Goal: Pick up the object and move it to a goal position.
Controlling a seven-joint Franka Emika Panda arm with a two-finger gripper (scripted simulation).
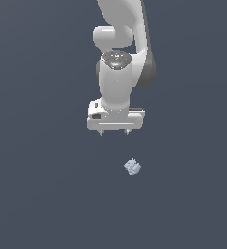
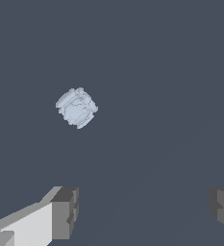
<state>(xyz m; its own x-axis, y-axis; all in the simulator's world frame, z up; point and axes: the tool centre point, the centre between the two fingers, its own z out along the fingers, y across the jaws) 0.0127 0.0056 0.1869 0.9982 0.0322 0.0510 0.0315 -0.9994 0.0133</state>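
Observation:
The object [image 1: 132,167] is a tiny pale blue-grey lumpy thing lying on the dark floor. It also shows in the wrist view [image 2: 77,107]. My white gripper [image 1: 114,133] points straight down, above the object and a little toward the exterior view's left of it. Its fingers are spread wide apart and hold nothing. In the wrist view the gripper [image 2: 144,211] shows two grey fingertips [image 2: 65,211] far apart, with the object lying clear of the gap between them.
A plain dark grey floor [image 1: 37,194] fills both views. The white arm [image 1: 117,58] rises behind the gripper to the top edge of the exterior view.

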